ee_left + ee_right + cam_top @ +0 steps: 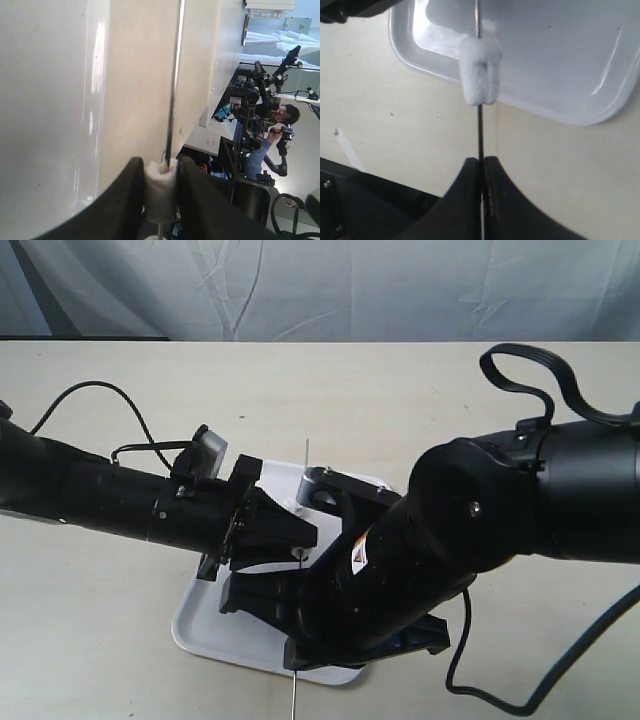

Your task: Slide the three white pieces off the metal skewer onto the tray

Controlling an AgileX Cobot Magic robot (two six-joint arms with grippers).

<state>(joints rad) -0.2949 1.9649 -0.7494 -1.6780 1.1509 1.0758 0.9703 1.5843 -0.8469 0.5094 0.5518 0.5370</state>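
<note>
My left gripper [161, 163] is shut on one white piece [161, 192] that is threaded on the metal skewer [174, 90]. A sliver of another white piece shows at the picture's edge behind it. My right gripper [481, 161] is shut on the bare skewer [480, 131] near one end. In the right wrist view a white lump [479, 72] sits on the rod over the tray's rim [560, 112]; whether it is one piece or two I cannot tell. In the exterior view both arms meet over the white tray [200, 632], and the skewer's ends [293, 695] stick out past them.
The tray lies on a beige table [100, 640]. A black cable [470, 680] trails from the right arm across the table's front right. A grey cloth backdrop [320, 285] hangs behind the table's far edge.
</note>
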